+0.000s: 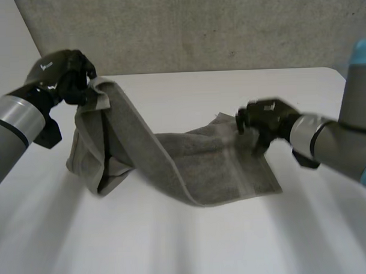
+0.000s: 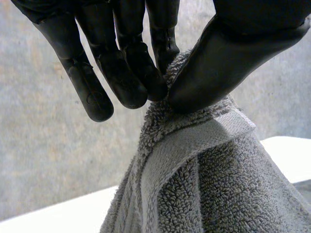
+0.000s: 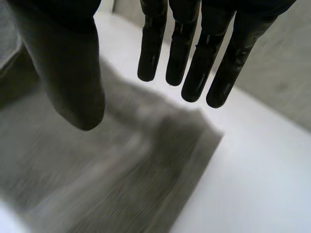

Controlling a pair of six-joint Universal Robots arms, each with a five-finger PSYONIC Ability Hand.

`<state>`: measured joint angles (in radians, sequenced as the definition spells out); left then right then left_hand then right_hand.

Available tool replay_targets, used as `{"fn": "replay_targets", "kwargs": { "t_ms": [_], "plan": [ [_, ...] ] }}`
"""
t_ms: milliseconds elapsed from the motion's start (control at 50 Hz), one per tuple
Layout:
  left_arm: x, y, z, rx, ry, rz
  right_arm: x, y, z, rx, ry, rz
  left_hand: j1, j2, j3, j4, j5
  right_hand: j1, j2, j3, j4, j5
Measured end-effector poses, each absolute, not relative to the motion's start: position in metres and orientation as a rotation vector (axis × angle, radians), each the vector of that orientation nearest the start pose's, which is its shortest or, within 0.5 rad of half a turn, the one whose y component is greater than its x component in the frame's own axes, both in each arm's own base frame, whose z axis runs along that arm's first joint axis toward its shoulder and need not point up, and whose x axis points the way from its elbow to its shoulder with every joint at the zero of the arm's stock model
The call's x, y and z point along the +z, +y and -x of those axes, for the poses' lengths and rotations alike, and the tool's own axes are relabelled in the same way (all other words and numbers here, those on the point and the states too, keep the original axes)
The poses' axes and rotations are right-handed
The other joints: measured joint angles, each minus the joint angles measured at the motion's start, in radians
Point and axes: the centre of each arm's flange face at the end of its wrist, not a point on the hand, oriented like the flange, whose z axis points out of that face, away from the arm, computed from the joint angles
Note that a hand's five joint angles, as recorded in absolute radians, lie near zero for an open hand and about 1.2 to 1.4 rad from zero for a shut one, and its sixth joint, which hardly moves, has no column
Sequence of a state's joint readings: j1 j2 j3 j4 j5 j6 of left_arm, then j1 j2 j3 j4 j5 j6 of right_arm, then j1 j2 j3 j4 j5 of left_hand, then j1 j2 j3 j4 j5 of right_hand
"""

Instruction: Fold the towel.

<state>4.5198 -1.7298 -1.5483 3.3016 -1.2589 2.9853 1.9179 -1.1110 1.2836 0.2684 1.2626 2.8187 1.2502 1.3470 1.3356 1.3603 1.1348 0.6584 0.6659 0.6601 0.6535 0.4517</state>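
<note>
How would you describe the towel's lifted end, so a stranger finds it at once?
A grey towel lies across the white table. Follow it from the flat part by the right hand to the left hand. The lifted end is the banded edge pinched there, the one part raised off the table.

A smooth white rectangular table [image 1: 175, 245] spreads across the scene. Its far edge runs along a rough, speckled grey wall [image 1: 197, 28] with a concrete-like surface. The table's far right corner is rounded. A plain pale surface [image 1: 5, 29] adjoins the wall's left side.

Grey towel [image 1: 196, 166]; white table [image 1: 175, 245]
</note>
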Motion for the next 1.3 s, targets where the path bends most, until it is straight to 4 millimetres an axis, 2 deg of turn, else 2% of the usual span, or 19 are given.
{"fn": "replay_targets", "kwargs": {
  "t_ms": [60, 220, 380, 560, 760, 860, 940, 980, 1020, 1040, 1080, 1140, 1300],
  "plan": [
    [0.27, -0.306, 0.221, -2.47, 2.58, -0.452, 0.194, -0.277, -0.27, -1.478, 2.23, 1.049, 0.0, 0.0, 0.0, 0.0, 0.0, -0.066, -0.064, -0.064, -0.059, -0.065],
    [0.263, -0.327, 0.222, -2.456, 2.586, -0.426, 0.153, -0.262, -0.263, -1.416, 2.271, 1.061, 0.0, 0.0, 0.002, 0.0, 0.0, -0.105, -0.105, -0.103, -0.093, -0.1],
    [0.261, -0.347, 0.219, -2.462, 2.567, -0.388, 0.137, -0.263, -0.26, -1.449, 2.261, 1.048, 0.0, 0.005, 0.005, 0.0, 0.0, -0.104, -0.105, -0.103, -0.093, -0.078],
    [0.251, -0.355, 0.218, -2.433, 2.59, -0.371, 0.122, -0.27, -0.259, -1.445, 2.278, 1.04, 0.0, 0.005, 0.005, 0.0, 0.0, -0.051, -0.065, -0.055, -0.047, -0.011],
    [0.248, -0.355, 0.218, -2.419, 2.602, -0.371, 0.115, -0.278, -0.258, -1.459, 2.282, 1.034, 0.0, 0.005, 0.005, 0.0, 0.0, 0.017, 0.002, 0.019, 0.025, 0.054],
    [0.247, -0.354, 0.218, -2.417, 2.605, -0.371, 0.113, -0.28, -0.258, -1.466, 2.281, 1.04, 0.0, 0.005, 0.005, 0.0, 0.0, 0.118, 0.112, 0.117, 0.123, 0.114],
    [0.247, -0.354, 0.218, -2.414, 2.608, -0.37, 0.112, -0.281, -0.258, -1.467, 2.281, 1.045, 0.0, 0.005, 0.005, 0.0, 0.0, 0.324, 0.302, 0.313, 0.321, 0.269],
    [0.247, -0.354, 0.218, -2.414, 2.609, -0.369, 0.111, -0.281, -0.258, -1.467, 2.28, 1.047, 0.0, 0.005, 0.005, 0.0, 0.0, 0.486, 0.529, 0.552, 0.566, 0.447],
    [0.247, -0.354, 0.218, -2.414, 2.609, -0.368, 0.111, -0.282, -0.258, -1.469, 2.279, 1.044, 0.0, 0.005, 0.005, 0.0, 0.0, 0.487, 0.638, 0.641, 0.654, 0.533],
    [0.247, -0.354, 0.218, -2.414, 2.61, -0.368, 0.112, -0.282, -0.258, -1.469, 2.278, 1.042, 0.0, 0.005, 0.005, 0.0, 0.0, 0.5, 0.647, 0.656, 0.673, 0.654],
    [0.247, -0.353, 0.218, -2.415, 2.61, -0.367, 0.114, -0.283, -0.258, -1.475, 2.276, 1.035, 0.0, 0.005, 0.005, 0.0, 0.0, 0.569, 0.647, 0.659, 0.675, 0.709],
    [0.248, -0.353, 0.218, -2.419, 2.608, -0.367, 0.121, -0.285, -0.258, -1.501, 2.263, 1.023, 0.0, 0.005, 0.005, 0.0, 0.0, 0.649, 0.647, 0.659, 0.675, 0.712],
    [0.251, -0.351, 0.218, -2.425, 2.609, -0.365, 0.141, -0.286, -0.258, -1.553, 2.227, 0.982, 0.0, 0.005, 0.005, 0.0, 0.0, 0.649, 0.648, 0.659, 0.676, 0.712]
  ]
}}
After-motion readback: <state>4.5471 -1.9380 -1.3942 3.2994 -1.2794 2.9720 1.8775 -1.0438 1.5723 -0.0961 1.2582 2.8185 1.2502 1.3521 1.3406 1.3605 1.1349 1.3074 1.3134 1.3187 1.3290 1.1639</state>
